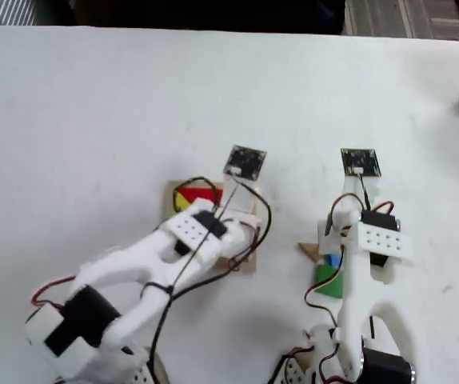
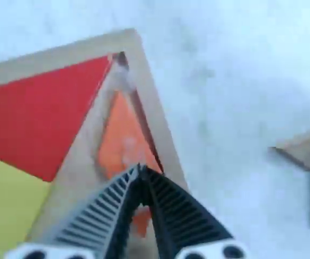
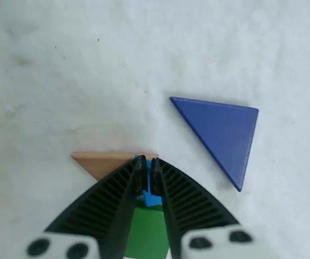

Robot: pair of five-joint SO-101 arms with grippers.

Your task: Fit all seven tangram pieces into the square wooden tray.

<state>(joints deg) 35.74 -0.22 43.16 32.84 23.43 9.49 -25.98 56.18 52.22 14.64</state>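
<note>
Orange tri [image 2: 123, 137] in wood tray [image 2: 154, 127].

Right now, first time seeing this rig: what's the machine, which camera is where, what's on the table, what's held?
Two white robot arms stand at a table. One picture looks down from above; the other two come from a camera on each wrist. The left gripper, over the wooden tray holding a red piece and a yellow piece, is empty just above an orange piece. The right gripper is empty above a light blue piece; by it lie a green piece, a tan triangle and a dark blue triangle.
</note>
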